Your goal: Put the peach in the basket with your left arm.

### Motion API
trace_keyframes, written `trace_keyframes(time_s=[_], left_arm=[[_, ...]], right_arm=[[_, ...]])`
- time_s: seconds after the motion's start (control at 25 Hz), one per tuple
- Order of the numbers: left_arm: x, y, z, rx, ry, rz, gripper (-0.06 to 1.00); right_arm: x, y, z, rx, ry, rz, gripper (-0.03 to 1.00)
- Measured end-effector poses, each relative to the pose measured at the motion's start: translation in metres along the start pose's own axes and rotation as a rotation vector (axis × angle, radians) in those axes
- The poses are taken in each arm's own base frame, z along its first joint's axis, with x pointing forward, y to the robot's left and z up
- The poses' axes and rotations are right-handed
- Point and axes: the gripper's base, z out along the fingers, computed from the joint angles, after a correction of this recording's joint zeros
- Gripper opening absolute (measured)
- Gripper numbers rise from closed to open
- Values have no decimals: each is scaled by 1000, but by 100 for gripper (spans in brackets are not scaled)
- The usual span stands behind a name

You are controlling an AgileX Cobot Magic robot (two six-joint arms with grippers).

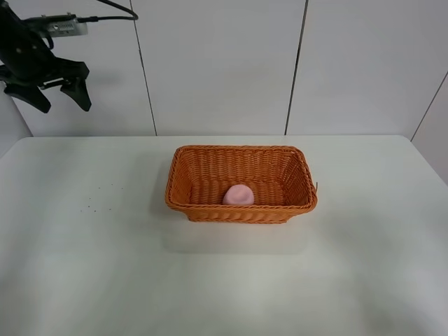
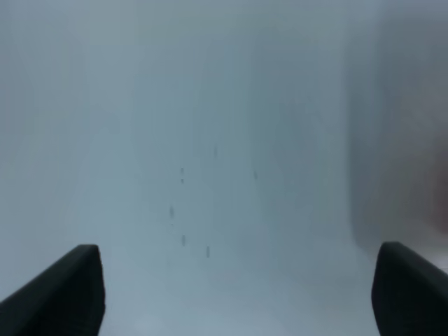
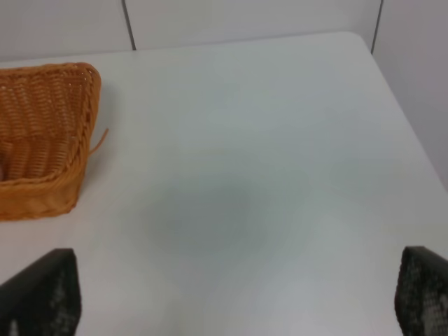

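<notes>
Jaws, left gripper (image 1: pixel 47 89): spread apart and empty; the left wrist view shows both dark tips wide, with only pale surface between them.
Jaws, right gripper (image 3: pixel 238 297): spread apart and empty; the right wrist view shows the two tips at opposite edges, with bare surface between them.
Peach (image 1: pixel 238 195): lies inside the basket, on its woven floor, against the near wall, about midway along that wall.
Basket (image 1: pixel 210 210): stands upright on the white surface (image 1: pixel 84 280); nothing else is seen in it.
Left arm (image 1: pixel 24 52): raised high, well apart from the basket, up and to the far left of it, in front of the back wall.
Task state (judgement): the placement appears complete, since the fruit rests in the basket and neither gripper holds anything.
Step in hand (judgement): retire the left arm to rest.
Method: keep the left jaws spread and travel away from the basket, never over its rim, so that the cable (image 1: pixel 105 10) cannot catch the wicker.
Risk: a low pass beside the basket could nudge it and roll the peach.
Check: confirm from the high view that the peach sits below the braided rim.
</notes>
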Motion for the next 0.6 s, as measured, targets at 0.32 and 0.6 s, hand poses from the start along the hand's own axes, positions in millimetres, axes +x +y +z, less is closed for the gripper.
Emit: trace_keyframes(time_s=[0.32, 0.6], left_arm=[[110, -9, -43, -2, 63, -10, 88], [232, -5, -32, -69, 172, 2, 88]], right_arm=[[0, 0, 0, 0, 0, 0, 69], [0, 0, 0, 0, 0, 0, 69]])
